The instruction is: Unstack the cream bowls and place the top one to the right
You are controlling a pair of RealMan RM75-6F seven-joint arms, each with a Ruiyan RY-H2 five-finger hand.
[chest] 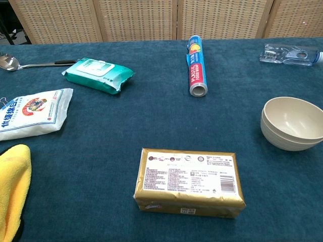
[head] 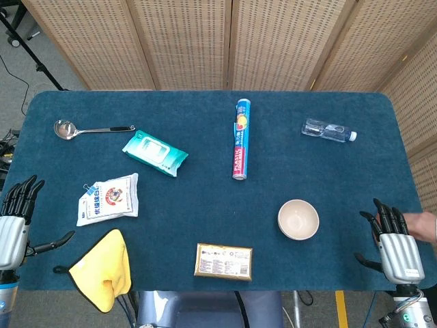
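Observation:
The cream bowls (head: 298, 219) sit stacked, one nested in the other, on the blue table at the front right; the chest view shows the cream bowls (chest: 292, 123) at its right edge with two rims visible. My right hand (head: 393, 242) hovers at the table's front right corner, to the right of the bowls, fingers spread and holding nothing. My left hand (head: 15, 217) hovers at the front left edge, far from the bowls, fingers apart and empty. Neither hand appears in the chest view.
A gold packet (head: 223, 261) lies front centre, a yellow cloth (head: 102, 268) front left, a white bag (head: 109, 198) beside it. Further back are a teal wipes pack (head: 155, 152), a spoon (head: 89, 128), a plastic-wrap roll (head: 241, 139) and a water bottle (head: 329, 130).

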